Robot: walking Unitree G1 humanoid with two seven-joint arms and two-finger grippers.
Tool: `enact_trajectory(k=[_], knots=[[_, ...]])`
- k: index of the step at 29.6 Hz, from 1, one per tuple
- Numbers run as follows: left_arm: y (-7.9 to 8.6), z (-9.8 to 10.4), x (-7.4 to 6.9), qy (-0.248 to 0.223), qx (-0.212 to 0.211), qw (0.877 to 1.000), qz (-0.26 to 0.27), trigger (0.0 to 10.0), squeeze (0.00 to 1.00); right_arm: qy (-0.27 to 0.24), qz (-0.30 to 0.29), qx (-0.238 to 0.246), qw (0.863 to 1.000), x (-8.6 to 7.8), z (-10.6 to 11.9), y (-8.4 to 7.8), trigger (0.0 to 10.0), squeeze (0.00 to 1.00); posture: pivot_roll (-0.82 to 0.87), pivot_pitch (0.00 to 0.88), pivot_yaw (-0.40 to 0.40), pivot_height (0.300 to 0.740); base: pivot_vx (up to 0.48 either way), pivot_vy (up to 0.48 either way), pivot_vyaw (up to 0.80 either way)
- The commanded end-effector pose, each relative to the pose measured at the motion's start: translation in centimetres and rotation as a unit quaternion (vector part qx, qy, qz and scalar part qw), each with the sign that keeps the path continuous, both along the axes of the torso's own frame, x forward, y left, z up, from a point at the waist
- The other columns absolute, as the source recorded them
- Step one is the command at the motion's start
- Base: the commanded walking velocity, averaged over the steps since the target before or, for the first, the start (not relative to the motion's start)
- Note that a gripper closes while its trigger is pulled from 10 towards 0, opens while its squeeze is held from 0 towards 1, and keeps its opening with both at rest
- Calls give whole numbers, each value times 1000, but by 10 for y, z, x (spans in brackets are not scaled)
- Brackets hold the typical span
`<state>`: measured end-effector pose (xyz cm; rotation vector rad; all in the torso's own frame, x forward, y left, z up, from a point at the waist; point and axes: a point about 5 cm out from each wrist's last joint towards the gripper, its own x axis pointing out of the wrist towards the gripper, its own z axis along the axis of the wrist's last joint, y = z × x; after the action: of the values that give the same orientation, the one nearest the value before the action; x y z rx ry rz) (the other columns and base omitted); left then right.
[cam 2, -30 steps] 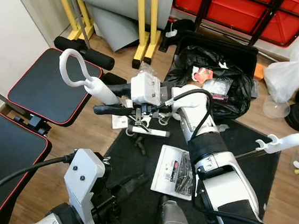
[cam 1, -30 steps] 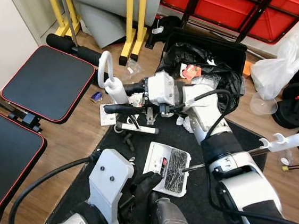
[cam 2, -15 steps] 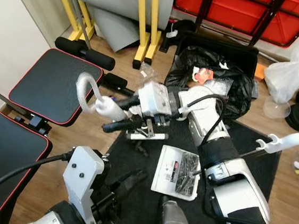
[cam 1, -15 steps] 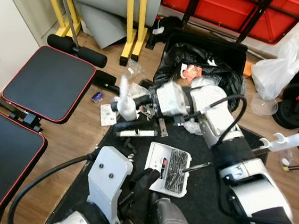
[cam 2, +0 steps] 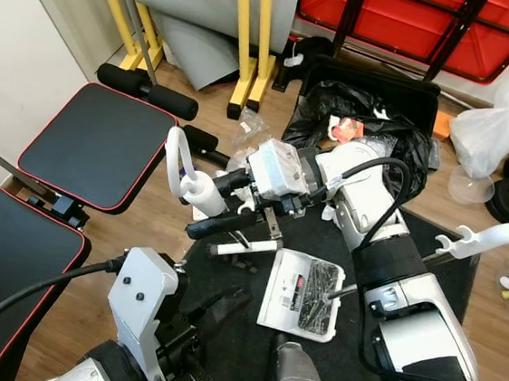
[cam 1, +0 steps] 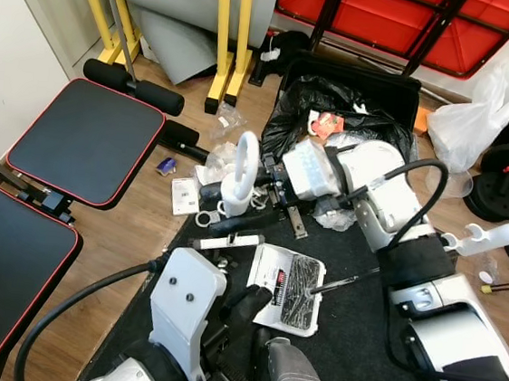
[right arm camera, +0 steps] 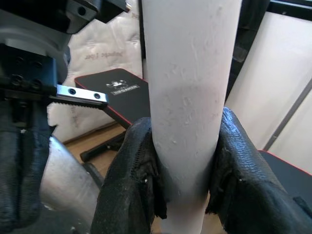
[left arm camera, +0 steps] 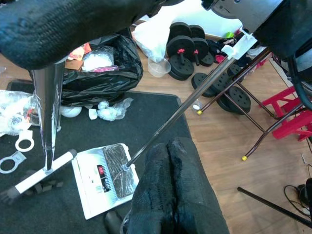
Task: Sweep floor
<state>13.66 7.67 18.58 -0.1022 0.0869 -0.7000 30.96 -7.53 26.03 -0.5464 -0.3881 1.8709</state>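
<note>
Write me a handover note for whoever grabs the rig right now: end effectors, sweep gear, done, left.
Right end effector: shut on the white broom handle, held out over the black mat; broom head on the mat.
Left end effector: fingers together, low by the body, just short of the thin dustpan rod; whether it grips the rod is unclear.
Dustpan: flat on the mat, no debris in it yet.
Left: plastic rings, wrappers and paper scraps at the mat's far edge, in front of the black trash bag. Sweep those in.
</note>
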Motion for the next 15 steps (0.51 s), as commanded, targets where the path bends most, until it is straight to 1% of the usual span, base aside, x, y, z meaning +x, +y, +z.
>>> enact_trajectory(k=[1, 5, 7, 10, 12, 13, 15], knots=[[-2, -4, -2, 16, -1, 1000, -5, 10000, 0, 10, 14, -5, 1000, -4, -3, -1, 10000, 0, 39, 308, -89, 740, 0, 0, 0], [-1, -4, -2, 16, -1, 1000, -4, 10000, 0, 18, 17, -6, 1000, -6, 0, -3, 10000, 0, 37, 310, -86, 740, 0, 0, 0], [-1, -4, -1, 17, -2, 1000, -4, 10000, 0, 26, 15, -2, 1000, -6, 7, -5, 10000, 0, 35, 310, -85, 740, 0, 0, 0], [-1, -4, -1, 17, -2, 1000, -4, 10000, 0, 26, 15, -2, 1000, -6, 7, -5, 10000, 0, 35, 310, -85, 740, 0, 0, 0], [-1, -5, -1, 17, -3, 1000, -5, 10000, 0, 30, 12, 1, 999, -6, 10, -6, 10000, 0, 34, 308, -84, 740, 0, 0, 0], [-1, -5, -1, 17, -3, 1000, -5, 10000, 0, 38, 7, 12, 999, -5, 16, -7, 10000, 0, 33, 305, -83, 740, 0, 0, 0], [-1, -5, -1, 17, -3, 1000, -5, 10000, 0, 38, 7, 12, 999, -5, 16, -7, 10000, 0, 33, 305, -83, 740, 0, 0, 0]])
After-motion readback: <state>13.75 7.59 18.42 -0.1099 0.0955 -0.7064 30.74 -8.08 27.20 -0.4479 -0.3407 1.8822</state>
